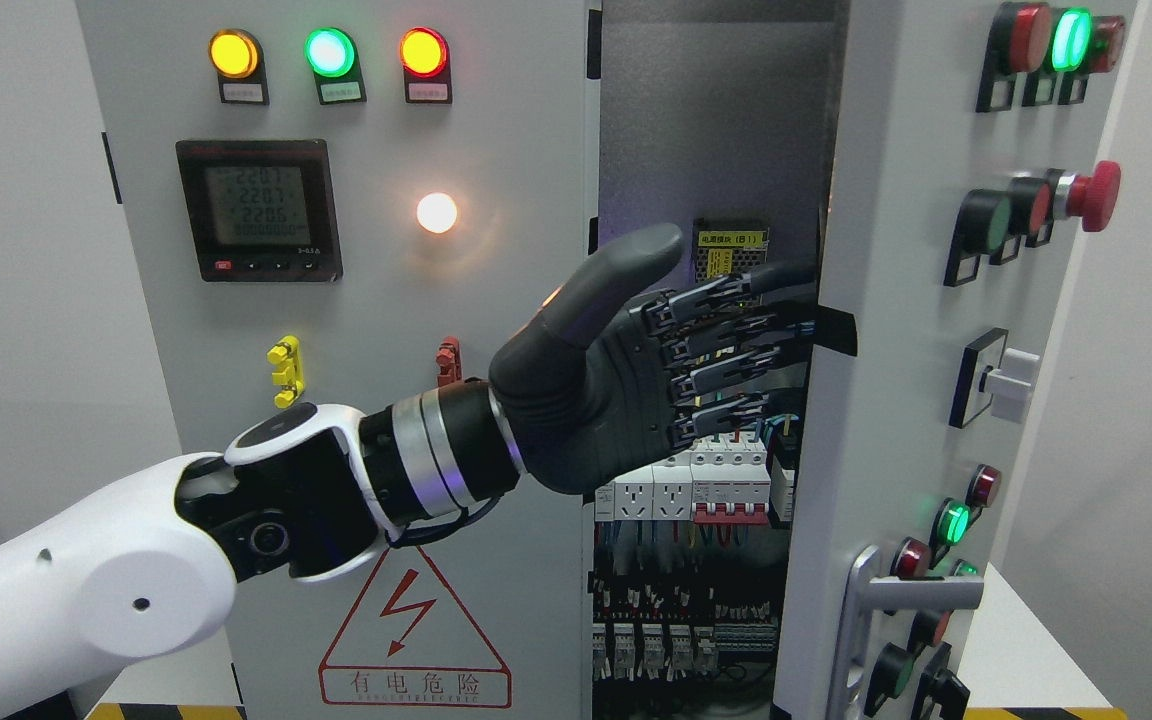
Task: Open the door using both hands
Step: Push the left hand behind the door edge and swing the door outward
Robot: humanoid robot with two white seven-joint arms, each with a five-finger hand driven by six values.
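A grey electrical cabinet fills the head view. Its left door is closed and carries lamps, a meter and a warning triangle. Its right door stands partly swung out, showing breakers and wiring in the gap. My left hand reaches in from the lower left. Its fingers stretch straight into the gap and pass behind the right door's inner edge, so their tips are hidden. The thumb points up, clear of the door. A silver lever handle sits low on the right door.
Push buttons, a red emergency knob and a white rotary switch stick out of the right door's face. White wall lies to either side. A yellow-black striped edge runs along the bottom.
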